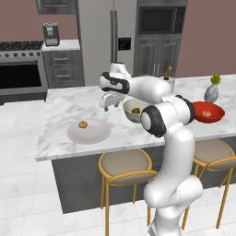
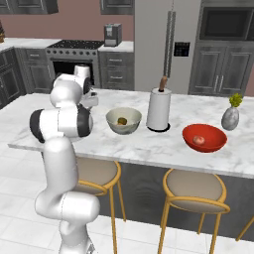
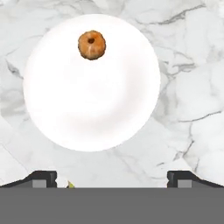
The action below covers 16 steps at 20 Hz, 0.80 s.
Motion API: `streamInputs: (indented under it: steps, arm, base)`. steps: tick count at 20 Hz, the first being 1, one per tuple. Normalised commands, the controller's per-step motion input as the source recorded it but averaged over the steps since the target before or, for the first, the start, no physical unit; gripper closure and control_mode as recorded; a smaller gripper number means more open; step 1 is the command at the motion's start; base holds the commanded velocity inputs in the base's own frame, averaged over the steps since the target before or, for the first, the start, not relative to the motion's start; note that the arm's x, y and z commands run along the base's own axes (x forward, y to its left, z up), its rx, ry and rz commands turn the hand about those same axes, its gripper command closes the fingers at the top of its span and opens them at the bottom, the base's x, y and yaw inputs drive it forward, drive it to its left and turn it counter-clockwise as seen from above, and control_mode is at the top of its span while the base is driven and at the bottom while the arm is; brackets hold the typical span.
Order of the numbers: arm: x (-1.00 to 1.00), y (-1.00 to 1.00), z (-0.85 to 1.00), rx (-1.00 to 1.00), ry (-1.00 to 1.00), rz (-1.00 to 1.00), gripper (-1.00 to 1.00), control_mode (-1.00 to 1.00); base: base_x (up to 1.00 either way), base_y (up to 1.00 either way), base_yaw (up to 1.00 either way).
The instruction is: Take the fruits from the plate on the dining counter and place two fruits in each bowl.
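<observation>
Last fruit [image 3: 92, 45] lies ahead of your claw [image 3: 112, 177].
Claw wide, empty, over plate [image 3: 92, 109] near edge; fruit sits by far rim.

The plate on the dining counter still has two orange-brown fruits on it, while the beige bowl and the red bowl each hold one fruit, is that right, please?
Not quite: the plate carries just one orange-brown fruit, as the hand view shows plainly. The beige bowl shows two fruits and the red bowl one fruit inside, on the dining counter.
</observation>
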Motion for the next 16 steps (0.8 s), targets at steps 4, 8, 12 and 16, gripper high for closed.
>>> streamInputs:
  steps: [4, 8, 12, 16]
  arm:
    - [0.12, 0.56, -0.17, 0.0, 0.02, -0.24, -1.0, -1.0]
    - [0.22, 0.5, -0.34, 0.0, 0.04, -0.16, -1.0, -1.0]
    - [0.16, 0.56, -0.22, 0.01, 0.04, -0.13, -1.0, -1.0]
    - [0.19, 0.49, -0.3, 0.0, 0.01, -0.13, -1.0, -1.0]
  base:
    - [0.0, 0.0, 0.0]
    - [0.0, 0.0, 0.0]
    - [0.0, 0.0, 0.0]
    - [0.0, 0.0, 0.0]
